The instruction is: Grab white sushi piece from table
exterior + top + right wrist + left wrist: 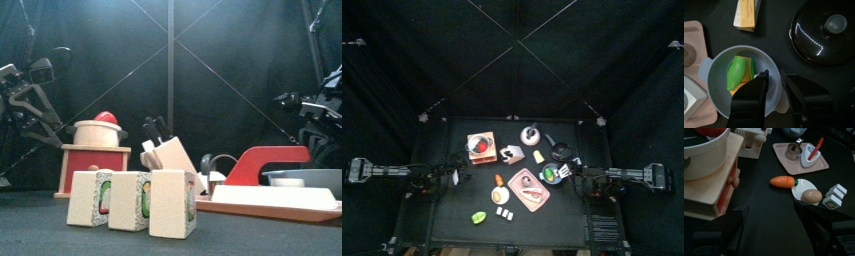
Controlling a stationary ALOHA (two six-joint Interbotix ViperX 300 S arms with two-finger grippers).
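Note:
Three white sushi pieces with green centres stand in a row at the front of the table [449, 205]; they are small in the top view [505, 214] and near and large in the front view [174, 203]. In the left wrist view they [834, 195] stand beside an egg [811, 196] on a small white plate. My left gripper [774, 228] is open and empty, over the table's left side [457, 181], short of the sushi. My right gripper [775, 92] rests with jaws nearly together, empty, over a grey bowl [724, 62] of green food.
A carrot [783, 181] lies by the egg plate. A pink tray [784, 158] holds utensils. A wooden toy stove with a white pot of red food [480, 147], a knife block [509, 152], a black pot [531, 133], a cheese wedge [746, 14] and a black lid [825, 32] stand behind.

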